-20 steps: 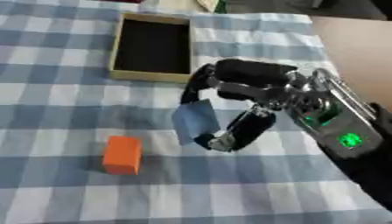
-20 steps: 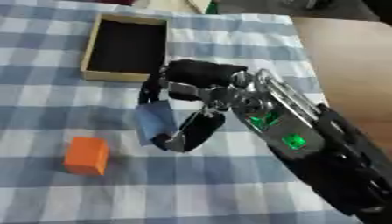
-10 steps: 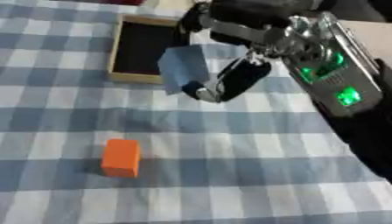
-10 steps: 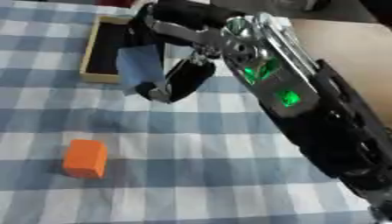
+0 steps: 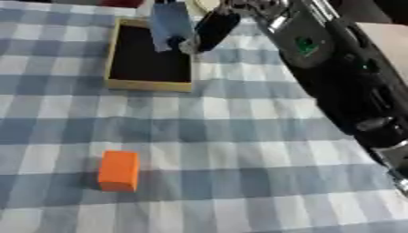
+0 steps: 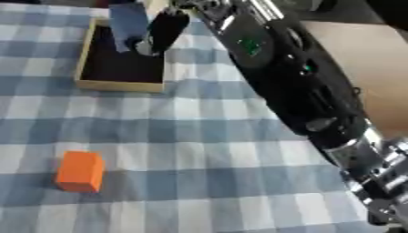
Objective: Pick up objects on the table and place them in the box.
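Observation:
My right hand (image 5: 209, 28) reaches in from the right and sits over the far right corner of the box (image 5: 118, 83), a shallow tan box with a black inside. Its fingers are curled on a blue block (image 5: 170, 20), which hangs above the box's right part. An orange block (image 5: 119, 170) lies on the checked cloth at the lower left, well away from the hand. My left hand shows in no view.
The blue and white checked cloth (image 5: 239, 136) covers the table. My black right arm (image 5: 343, 86) crosses the right side of the view. A bare tan tabletop (image 6: 366, 54) shows at the far right.
My right hand has carried the blue block away from me, from the middle of the cloth to above the box. The camera has tilted, shifting the whole picture.

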`<state>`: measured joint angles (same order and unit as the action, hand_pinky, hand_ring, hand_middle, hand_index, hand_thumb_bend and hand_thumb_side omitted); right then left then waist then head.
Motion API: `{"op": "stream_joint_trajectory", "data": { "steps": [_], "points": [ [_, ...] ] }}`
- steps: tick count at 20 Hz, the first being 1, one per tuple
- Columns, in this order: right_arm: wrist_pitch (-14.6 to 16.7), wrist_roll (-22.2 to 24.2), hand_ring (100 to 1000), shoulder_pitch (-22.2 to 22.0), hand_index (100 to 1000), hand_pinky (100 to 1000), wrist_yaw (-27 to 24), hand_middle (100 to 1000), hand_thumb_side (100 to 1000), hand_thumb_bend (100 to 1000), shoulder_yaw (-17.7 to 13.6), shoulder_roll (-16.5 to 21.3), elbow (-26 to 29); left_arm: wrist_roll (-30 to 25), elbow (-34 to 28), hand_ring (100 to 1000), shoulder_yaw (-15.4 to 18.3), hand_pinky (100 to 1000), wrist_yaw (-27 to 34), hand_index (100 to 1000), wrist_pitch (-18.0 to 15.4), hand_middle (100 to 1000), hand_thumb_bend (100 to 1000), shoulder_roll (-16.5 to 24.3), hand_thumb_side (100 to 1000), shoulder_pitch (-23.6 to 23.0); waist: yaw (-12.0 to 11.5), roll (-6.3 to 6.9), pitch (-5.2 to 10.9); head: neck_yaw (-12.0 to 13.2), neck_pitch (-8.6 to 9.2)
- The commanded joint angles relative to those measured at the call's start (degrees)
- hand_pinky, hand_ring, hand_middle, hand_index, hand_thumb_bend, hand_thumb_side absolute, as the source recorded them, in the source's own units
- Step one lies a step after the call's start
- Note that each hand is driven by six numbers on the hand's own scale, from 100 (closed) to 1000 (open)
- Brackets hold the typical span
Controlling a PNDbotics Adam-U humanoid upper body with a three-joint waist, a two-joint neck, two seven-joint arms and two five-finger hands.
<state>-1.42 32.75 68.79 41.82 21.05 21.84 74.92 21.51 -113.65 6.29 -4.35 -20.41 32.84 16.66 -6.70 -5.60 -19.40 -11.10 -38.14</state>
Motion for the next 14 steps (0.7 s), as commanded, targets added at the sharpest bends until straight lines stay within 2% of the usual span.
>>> {"op": "stream_joint_trajectory", "data": {
  "steps": [1,7,14],
  "points": [
    [1.38,-2.17,817,2.70,713,836,4.57,576,100,100,-2.71,-1.63,-7.10,-0.38,-0.94,659,0.03,713,0.10,774,-0.10,629,128,0.96,854,0.82,-0.40,0.56,0.84,-0.72,0.96],
    [3.29,-5.96,817,4.84,711,837,9.32,566,107,100,-6.25,-5.38,-17.11,-0.77,-0.94,658,-0.32,712,0.17,774,-0.23,629,124,0.71,856,1.39,-1.59,0.53,-0.03,-1.61,1.69],
    [4.49,-9.56,814,5.03,704,844,10.77,556,170,100,-7.98,-9.35,-23.62,-1.20,-0.94,657,-0.55,712,0.45,774,-0.31,629,120,0.22,859,2.02,-3.16,0.42,-0.76,-2.92,2.39]
  ]
}}
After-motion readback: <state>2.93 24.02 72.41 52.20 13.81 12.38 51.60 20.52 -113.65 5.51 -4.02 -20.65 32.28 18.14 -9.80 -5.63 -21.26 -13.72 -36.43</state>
